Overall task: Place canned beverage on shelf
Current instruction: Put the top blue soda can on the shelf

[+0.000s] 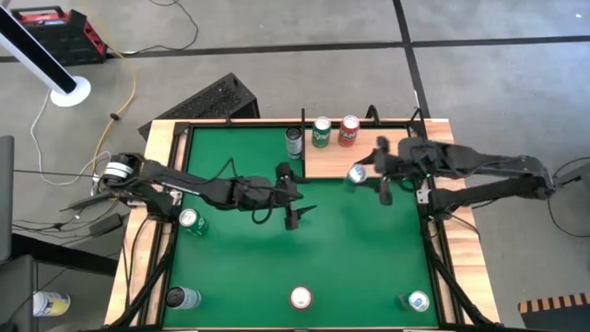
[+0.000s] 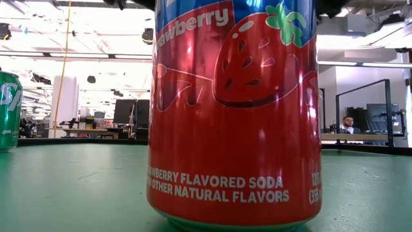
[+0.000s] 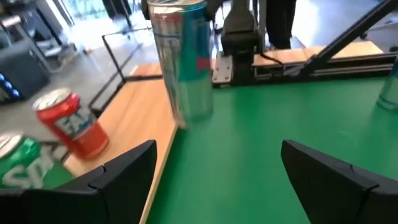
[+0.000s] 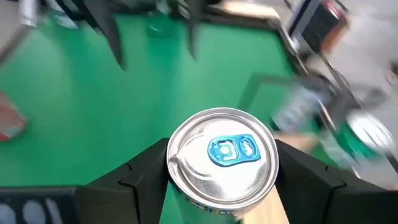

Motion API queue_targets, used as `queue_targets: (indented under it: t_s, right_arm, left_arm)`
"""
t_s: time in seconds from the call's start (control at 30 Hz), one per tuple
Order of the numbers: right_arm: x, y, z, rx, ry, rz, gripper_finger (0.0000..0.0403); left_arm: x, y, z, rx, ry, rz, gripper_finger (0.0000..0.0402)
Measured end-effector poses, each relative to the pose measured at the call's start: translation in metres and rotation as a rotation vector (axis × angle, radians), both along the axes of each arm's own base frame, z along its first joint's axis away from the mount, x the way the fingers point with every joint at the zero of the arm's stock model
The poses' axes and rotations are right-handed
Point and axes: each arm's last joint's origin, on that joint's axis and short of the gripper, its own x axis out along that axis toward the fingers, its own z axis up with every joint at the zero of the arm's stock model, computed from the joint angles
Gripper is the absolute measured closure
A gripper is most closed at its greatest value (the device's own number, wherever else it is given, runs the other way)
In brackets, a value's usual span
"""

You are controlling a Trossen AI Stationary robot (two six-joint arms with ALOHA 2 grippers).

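Silver can (image 1: 357,173) in right end effector (image 1: 369,172), shelf (image 1: 369,159) edge, red can (image 1: 349,131), green can (image 1: 321,132) behind

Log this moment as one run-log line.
right pincer: shut on silver can at shelf edge | left pincer: open, mid-table | shelf: green can, red can

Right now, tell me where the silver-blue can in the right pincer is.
In the high view, the silver-blue can sits in the right pincer at the middle of the shelf's front edge, nearer than the red can.

The strawberry soda can (image 2: 235,109) fills the low view, its top cut off, hiding most of both arms.
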Motion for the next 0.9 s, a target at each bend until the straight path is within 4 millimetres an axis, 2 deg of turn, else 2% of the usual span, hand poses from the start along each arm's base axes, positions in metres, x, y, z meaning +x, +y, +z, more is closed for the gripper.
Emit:
queue_targets:
  t_s: [0.23, 0.33, 0.4, 0.5, 0.63, 0.77, 0.9]
  right_arm:
    - [-0.035, -0.019, 0.001, 0.016, 0.052, -0.144, 0.0135]
    - [-0.041, -0.024, 0.001, 0.025, 0.058, -0.152, 0.0135]
    - [-0.044, -0.028, 0.000, 0.031, 0.072, -0.150, 0.0135]
    - [-0.047, -0.034, -0.001, 0.033, 0.081, -0.150, 0.0135]
    - [-0.048, -0.044, -0.001, 0.032, 0.067, -0.181, 0.0135]
    - [-0.048, -0.058, -0.004, 0.030, 0.088, -0.230, 0.0135]
    - [-0.048, -0.077, -0.010, 0.035, 0.133, -0.281, 0.0135]
  left_arm:
    - [-0.033, -0.004, 0.022, -0.004, 0.103, 0.048, 0.0071]
    - [-0.066, -0.005, 0.034, 0.017, 0.195, 0.195, 0.0070]
    - [-0.089, -0.007, 0.040, 0.004, 0.169, 0.271, 0.0070]
    - [-0.119, -0.011, 0.037, 0.001, 0.088, 0.295, 0.0070]
    - [-0.148, -0.009, 0.032, -0.053, -0.101, 0.259, 0.0070]
    - [-0.166, -0.005, 0.020, -0.071, -0.216, 0.189, 0.0070]
    - [-0.176, -0.003, 0.009, -0.076, -0.244, 0.182, 0.0070]
